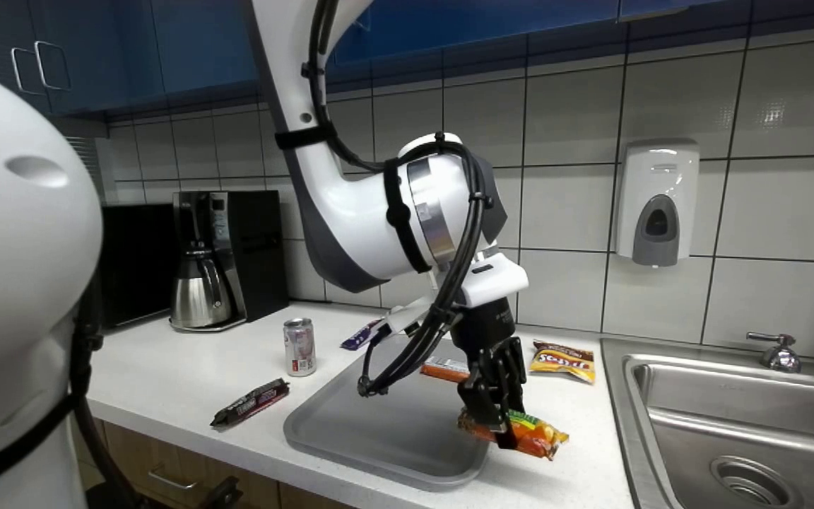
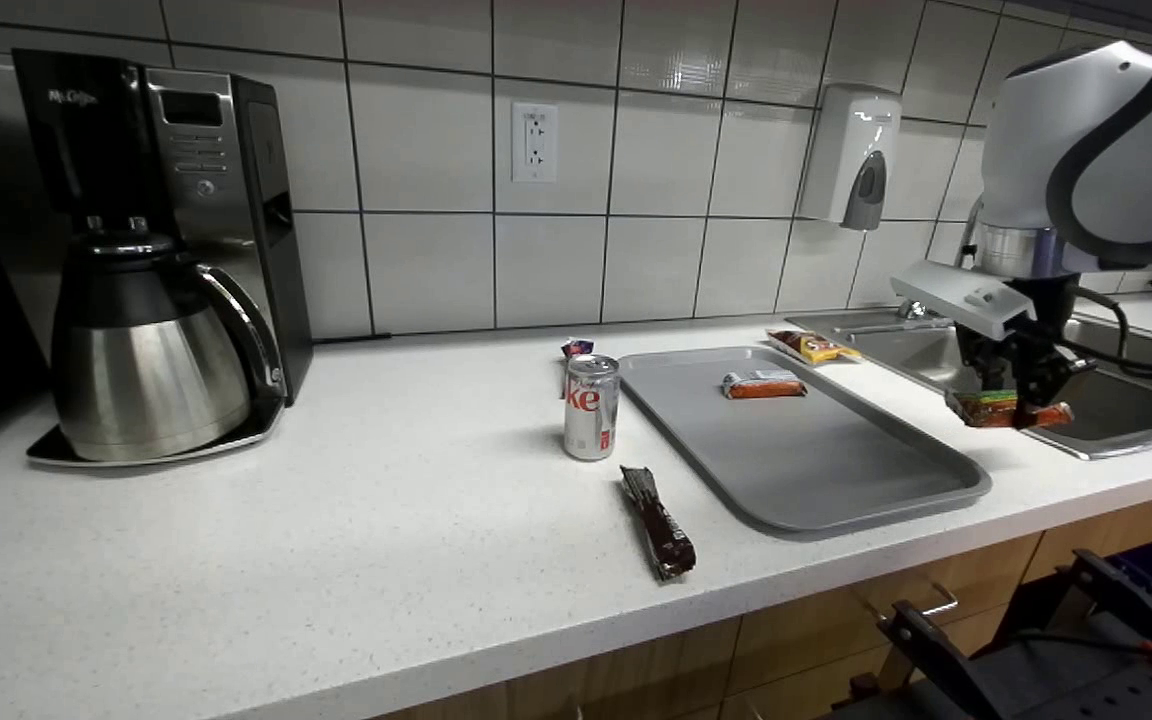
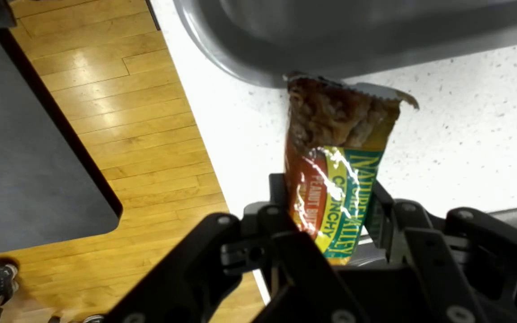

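As only the wrist view shows, the bar (image 3: 335, 179) says "CRUNCHY"

Room for claw (image 3: 328, 193) above front half of tray (image 2: 851, 470); obstacles: orange-wrapped bar (image 2: 764, 386) farther back, can (image 2: 592, 410) beside tray.

White counter (image 2: 336, 560) on my screens

I count 1 gray tray (image 2: 836, 465) flat on it, 1 can (image 2: 592, 410) and 1 coffee maker (image 2: 204, 210) standing, plus 1 dark bar (image 2: 658, 525), 1 purple packet (image 1: 361, 335) and 1 yellow bag (image 1: 562, 360) lying near the tray.
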`<state>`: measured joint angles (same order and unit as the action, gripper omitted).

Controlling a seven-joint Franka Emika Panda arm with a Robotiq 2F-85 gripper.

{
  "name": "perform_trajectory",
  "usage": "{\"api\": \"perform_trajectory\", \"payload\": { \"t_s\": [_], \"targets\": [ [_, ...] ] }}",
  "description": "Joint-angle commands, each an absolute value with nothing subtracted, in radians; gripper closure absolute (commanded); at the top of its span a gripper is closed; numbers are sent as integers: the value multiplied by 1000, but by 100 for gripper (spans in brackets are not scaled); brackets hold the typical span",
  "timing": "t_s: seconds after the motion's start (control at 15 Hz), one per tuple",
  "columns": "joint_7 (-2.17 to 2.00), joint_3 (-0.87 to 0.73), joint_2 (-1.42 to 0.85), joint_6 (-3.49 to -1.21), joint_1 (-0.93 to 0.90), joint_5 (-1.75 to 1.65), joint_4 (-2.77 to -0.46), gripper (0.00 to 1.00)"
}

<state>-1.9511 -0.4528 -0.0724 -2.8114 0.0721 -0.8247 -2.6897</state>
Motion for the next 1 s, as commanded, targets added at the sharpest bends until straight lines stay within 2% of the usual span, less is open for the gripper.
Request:
{"api": "perform_trajectory", "payload": {
  "t_s": [0.0, 0.93],
  "targets": [
    [-1890, -421, -86, -2834, 164, -841, -2664, 82],
    [-1768, -429, -266, -2939, 218, -772, -2561, 82]
  ]
}}
